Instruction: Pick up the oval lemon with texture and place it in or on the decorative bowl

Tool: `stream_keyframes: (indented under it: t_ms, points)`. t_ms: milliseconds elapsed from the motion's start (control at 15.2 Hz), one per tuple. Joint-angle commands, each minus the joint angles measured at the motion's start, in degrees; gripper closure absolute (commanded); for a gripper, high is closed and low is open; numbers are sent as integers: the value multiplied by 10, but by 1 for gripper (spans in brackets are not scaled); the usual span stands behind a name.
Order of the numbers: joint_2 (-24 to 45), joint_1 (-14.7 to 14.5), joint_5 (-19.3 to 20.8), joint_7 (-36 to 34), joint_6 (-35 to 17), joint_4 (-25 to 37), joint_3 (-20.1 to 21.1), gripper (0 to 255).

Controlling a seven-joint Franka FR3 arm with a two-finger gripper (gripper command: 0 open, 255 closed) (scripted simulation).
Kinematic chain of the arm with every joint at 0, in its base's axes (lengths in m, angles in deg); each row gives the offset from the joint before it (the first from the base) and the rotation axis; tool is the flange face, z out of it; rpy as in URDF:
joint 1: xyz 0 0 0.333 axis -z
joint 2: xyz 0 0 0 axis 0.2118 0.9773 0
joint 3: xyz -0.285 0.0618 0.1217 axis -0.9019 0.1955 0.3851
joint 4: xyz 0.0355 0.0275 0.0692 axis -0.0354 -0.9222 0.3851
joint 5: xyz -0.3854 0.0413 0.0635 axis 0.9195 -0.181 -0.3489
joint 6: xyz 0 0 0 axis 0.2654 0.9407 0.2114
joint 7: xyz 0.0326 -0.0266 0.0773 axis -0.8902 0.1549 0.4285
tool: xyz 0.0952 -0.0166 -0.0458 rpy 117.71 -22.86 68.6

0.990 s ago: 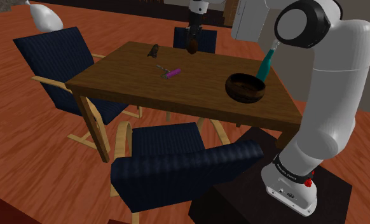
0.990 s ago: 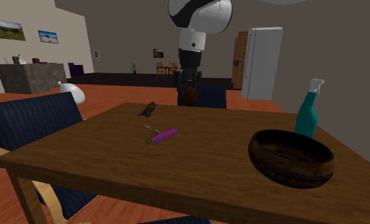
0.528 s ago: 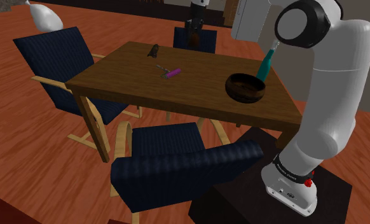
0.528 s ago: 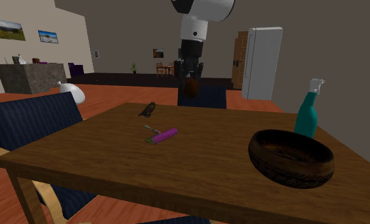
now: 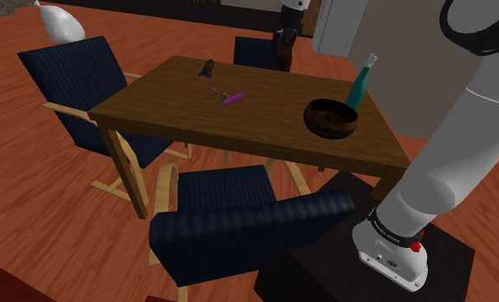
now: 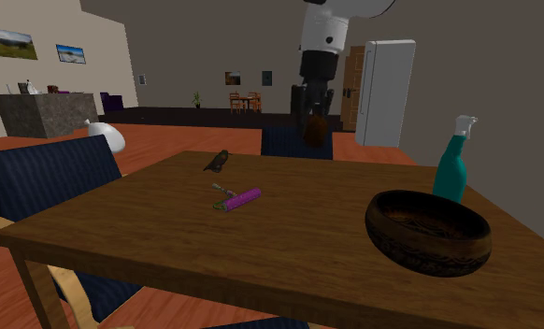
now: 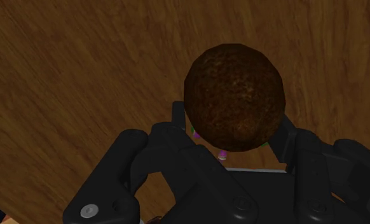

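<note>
Second exterior view, nearest first: a dark brown, round carved bowl [image 6: 429, 252] stands on a brown wooden table [image 6: 167, 234], close to the near edge on that view's right. Just behind it stands a teal spray bottle with a white trigger top [image 6: 452, 168], upright and a little apart from the bowl. Toward the middle of the table lies a small purple cylinder-shaped tool [image 6: 240, 198], and farther back a small dark object [image 6: 218, 161] whose kind I cannot tell.

Above the far part of the table hangs the all-black two-finger gripper [image 6: 314, 124], pointing down from the white arm. Its fingers [image 7: 177, 121] clasp a rough, brown, oval lemon [image 6: 314, 133] from both sides. The lemon is in the air, clear of the wood and well apart from the bowl. In the wrist view the lemon [image 7: 234, 95] sits between the fingers with wood grain below it.

Beyond the table stands a dark blue chair [image 6: 284, 142], and farther back a white refrigerator [image 6: 384, 92].
</note>
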Motion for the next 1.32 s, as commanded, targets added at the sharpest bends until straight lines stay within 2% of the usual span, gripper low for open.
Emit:
stream_keyframes:
  t_ms: [0,462,990,1254]
  points:
    - [-49,3,5,8,-15,-64,-3,255]
    - [-200,20,23,33,-22,-223,-18,255]
    - [-366,49,54,66,10,-358,-40,255]
    - [-384,53,59,71,-8,-393,-44,255]
